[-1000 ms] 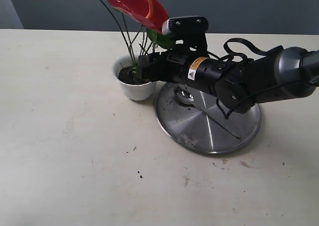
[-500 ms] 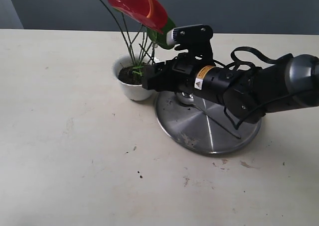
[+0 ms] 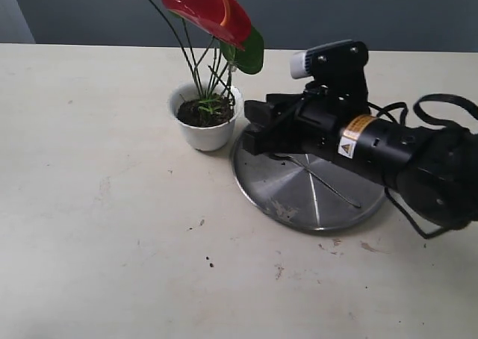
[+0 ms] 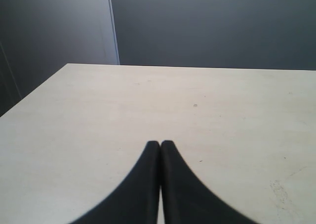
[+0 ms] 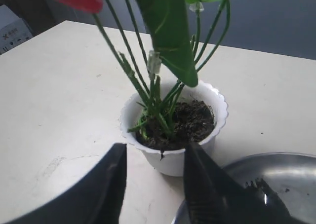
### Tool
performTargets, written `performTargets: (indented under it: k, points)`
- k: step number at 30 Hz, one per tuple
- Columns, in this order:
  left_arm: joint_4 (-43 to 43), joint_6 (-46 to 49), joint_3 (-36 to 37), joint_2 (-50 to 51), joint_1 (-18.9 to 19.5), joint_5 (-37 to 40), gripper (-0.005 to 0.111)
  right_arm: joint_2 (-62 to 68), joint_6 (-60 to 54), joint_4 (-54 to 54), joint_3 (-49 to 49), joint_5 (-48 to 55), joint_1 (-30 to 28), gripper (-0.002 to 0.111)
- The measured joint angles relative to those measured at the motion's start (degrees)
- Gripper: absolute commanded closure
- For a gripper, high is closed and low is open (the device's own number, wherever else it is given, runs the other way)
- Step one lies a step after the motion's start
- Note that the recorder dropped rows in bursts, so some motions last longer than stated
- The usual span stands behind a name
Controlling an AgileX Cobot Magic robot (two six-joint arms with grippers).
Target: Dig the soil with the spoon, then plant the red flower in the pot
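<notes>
The right pincer [image 3: 254, 126], spread and empty, has backed off the small white scalloped pot [image 3: 203, 128], leaving the red artificial anthurium flower [image 3: 205, 10] standing planted.

I see the red flower [image 3: 205, 9] standing upright in the pot [image 3: 204, 116], its stems sunk in the soil [image 3: 200, 113]. Just right of the pot lies the steel plate [image 3: 310, 186] on the tabletop [image 3: 97, 204], the spoon [image 3: 321, 178] resting on it. My right hand [image 3: 254, 126] hovers over the plate's near-pot edge, apart from the pot.
</notes>
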Motion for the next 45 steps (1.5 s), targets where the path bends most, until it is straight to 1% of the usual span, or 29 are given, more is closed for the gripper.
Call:
performTargets:
  k: [4,11,16,20,24,31,35,40,42,45]
  points:
    - [0.0,0.0,0.0,0.0,0.0,0.0,0.106,-6.6,-0.6,0.0,5.3,0.0,0.0,0.074]
    - [0.0,0.0,0.0,0.0,0.0,0.0,0.106,-20.7,-1.4,-1.7,14.1,-0.1,0.0,0.082]
    - [0.0,0.0,0.0,0.0,0.0,0.0,0.106,-32.5,-1.4,-1.6,19.7,2.2,0.0,0.084]
    - [0.0,0.0,0.0,0.0,0.0,0.0,0.106,-41.3,-0.7,-1.5,21.5,11.2,0.0,0.084]
    - [0.0,0.0,0.0,0.0,0.0,0.0,0.106,-50.0,0.2,0.2,21.7,24.6,0.0,0.084]
    - [0.0,0.0,0.0,0.0,0.0,0.0,0.106,-63.5,1.0,5.2,21.7,40.0,0.0,0.084]
    - [0.0,0.0,0.0,0.0,0.0,0.0,0.106,-67.0,1.0,5.6,21.7,41.1,0.0,0.084]
    - [0.0,0.0,0.0,0.0,0.0,0.0,0.106,-67.6,-0.1,5.5,21.7,41.4,0.0,0.084]
    - [0.0,0.0,0.0,0.0,0.0,0.0,0.106,-69.6,-0.5,4.9,21.7,42.5,-1.8,0.084]
    - [0.0,0.0,0.0,0.0,0.0,0.0,0.106,-77.8,-0.9,4.7,21.7,46.7,-11.6,0.084]
